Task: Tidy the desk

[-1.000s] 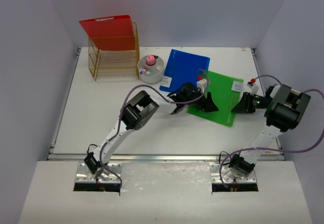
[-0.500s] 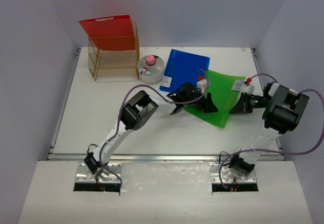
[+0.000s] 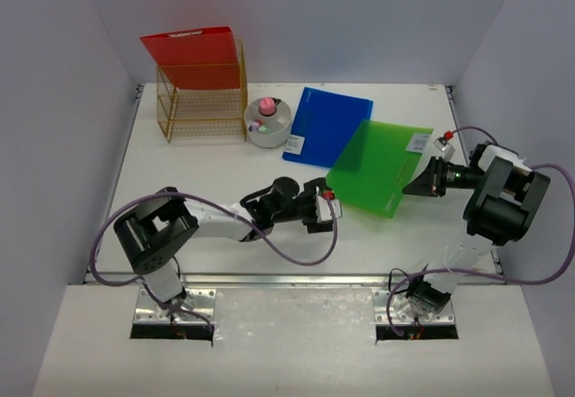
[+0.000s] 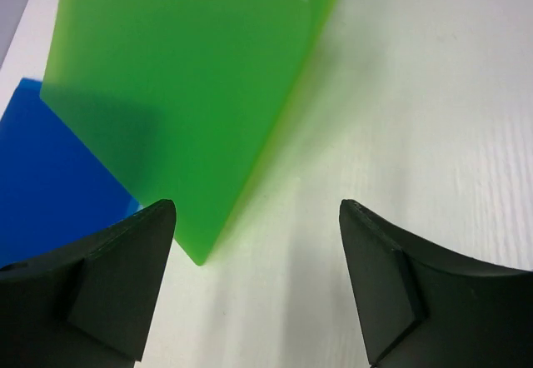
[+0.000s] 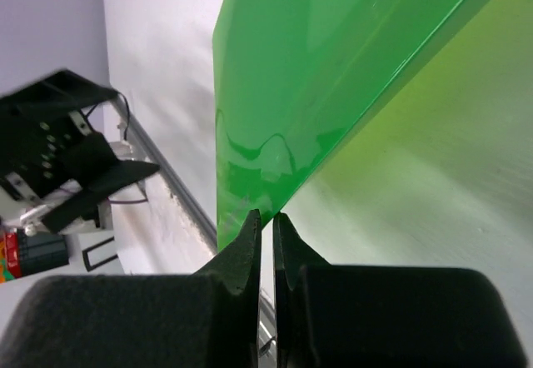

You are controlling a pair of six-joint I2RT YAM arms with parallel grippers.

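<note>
Spans white and flat beneath both claws: the desk point(image 3: 180, 177). Grips the green folder point(image 3: 377, 177) by its edge in the right claw point(image 3: 413, 185), jaws pinched tight, sheet tilted up off the desk. Holds the left claw point(image 3: 334, 213) wide and empty, just short of the folder's near corner. Has a blue folder point(image 3: 328, 120) flat beyond that claw; farther off, a bowl point(image 3: 268, 127), a gold wire rack point(image 3: 202, 111) and an upright red folder point(image 3: 193, 56).

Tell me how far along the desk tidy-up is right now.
Done: the red folder stands in the gold wire rack. In hand: the right hand is shut on an edge of the green folder, tilting it up off the desk; the left hand is open, clear of it. Left: the green folder and the flat blue folder probably go to the rack too.
</note>
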